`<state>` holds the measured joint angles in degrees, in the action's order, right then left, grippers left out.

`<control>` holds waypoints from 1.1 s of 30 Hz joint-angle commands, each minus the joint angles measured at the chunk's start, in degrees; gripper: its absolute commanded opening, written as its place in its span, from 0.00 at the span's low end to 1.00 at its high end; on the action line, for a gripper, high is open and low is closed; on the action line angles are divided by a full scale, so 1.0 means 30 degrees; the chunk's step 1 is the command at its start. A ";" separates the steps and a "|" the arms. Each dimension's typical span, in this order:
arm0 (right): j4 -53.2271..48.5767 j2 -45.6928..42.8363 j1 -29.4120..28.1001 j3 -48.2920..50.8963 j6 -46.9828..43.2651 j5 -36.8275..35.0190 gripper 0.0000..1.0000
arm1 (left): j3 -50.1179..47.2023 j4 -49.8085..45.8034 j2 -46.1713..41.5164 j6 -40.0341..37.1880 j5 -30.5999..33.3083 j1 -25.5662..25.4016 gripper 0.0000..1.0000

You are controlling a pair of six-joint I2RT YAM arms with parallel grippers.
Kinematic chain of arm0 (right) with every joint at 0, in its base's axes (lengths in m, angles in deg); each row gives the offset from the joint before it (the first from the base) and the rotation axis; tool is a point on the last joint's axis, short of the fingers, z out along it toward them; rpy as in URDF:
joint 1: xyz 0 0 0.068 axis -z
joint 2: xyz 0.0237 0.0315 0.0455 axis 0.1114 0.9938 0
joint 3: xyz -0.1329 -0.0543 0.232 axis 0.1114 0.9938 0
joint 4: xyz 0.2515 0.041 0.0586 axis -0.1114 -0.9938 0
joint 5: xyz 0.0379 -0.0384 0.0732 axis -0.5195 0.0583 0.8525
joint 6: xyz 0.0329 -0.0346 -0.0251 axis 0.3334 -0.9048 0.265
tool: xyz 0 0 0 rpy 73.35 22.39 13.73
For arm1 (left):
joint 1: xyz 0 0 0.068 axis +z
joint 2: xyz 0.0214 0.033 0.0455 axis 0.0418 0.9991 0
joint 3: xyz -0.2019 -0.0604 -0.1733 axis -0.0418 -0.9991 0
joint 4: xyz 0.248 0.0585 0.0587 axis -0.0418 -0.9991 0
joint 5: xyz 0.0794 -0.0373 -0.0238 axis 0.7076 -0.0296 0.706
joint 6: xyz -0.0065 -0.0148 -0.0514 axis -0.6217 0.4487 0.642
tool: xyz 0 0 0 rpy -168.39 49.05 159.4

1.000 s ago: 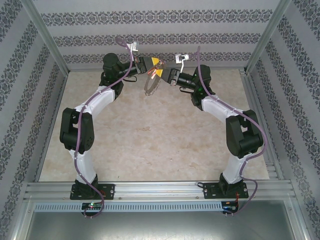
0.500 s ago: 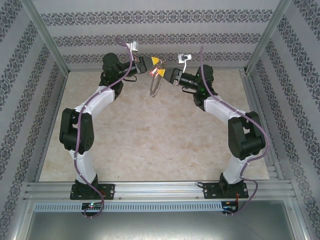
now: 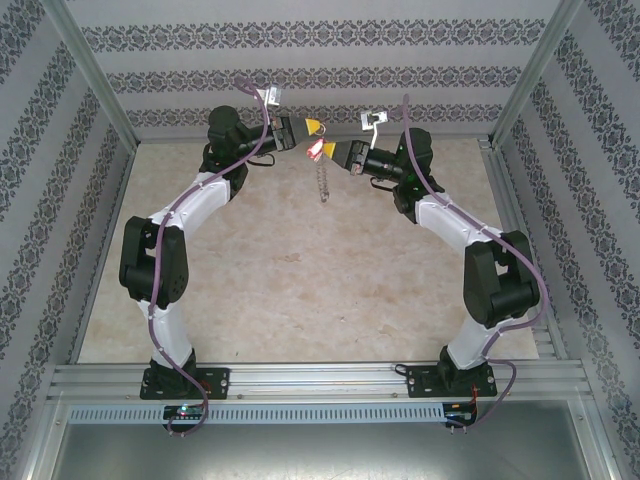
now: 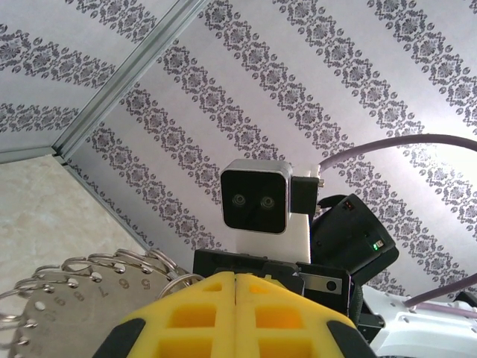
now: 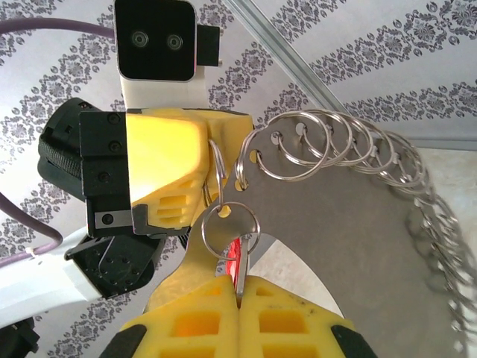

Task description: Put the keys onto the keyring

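Both grippers meet high over the far middle of the table. My left gripper is shut on the keyring, which hangs below it edge-on. In the left wrist view the left gripper has its yellow fingers pressed together, and the keyring, a grey numbered plate fringed with small silver rings, sticks out to their left. My right gripper is shut on the key, which has a red head and a silver blade. The key's upper end touches one small ring on the keyring. The red key lies between the two fingertips.
The patterned back wall stands close behind both grippers. Aluminium frame posts rise at the left and right corners. The beige table lies open between the two arms.
My right gripper has moved slightly right, still close to the left gripper. The keyring has swung from a tilted loop to hanging edge-on. The left gripper has barely moved.
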<state>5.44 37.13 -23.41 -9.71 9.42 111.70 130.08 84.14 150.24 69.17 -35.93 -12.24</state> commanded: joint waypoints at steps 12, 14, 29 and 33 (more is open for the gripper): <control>-0.0915 -0.1205 0.0114 -0.0157 -0.0876 -0.0037 0.35 | -0.0027 0.1379 -0.1071 0.0150 -0.0181 -0.0148 0.00; -0.0462 -0.1598 0.0441 0.0147 -0.0426 -0.0229 0.36 | -0.0078 0.1585 -0.1045 0.0363 -0.0068 -0.0153 0.00; 0.2240 -0.1221 -0.0091 -0.1362 0.3714 -0.3382 0.44 | -0.0579 0.3463 -0.1139 0.1904 0.0702 -0.0150 0.00; 0.2253 -0.0704 -0.0593 -0.1809 0.3800 -0.3407 0.43 | -0.0574 0.3565 -0.1156 0.1976 0.0671 -0.0143 0.00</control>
<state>9.14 33.75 -24.00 -12.86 19.35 102.44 128.22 89.35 150.04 74.09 -34.31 -12.24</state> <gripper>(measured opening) 0.431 0.053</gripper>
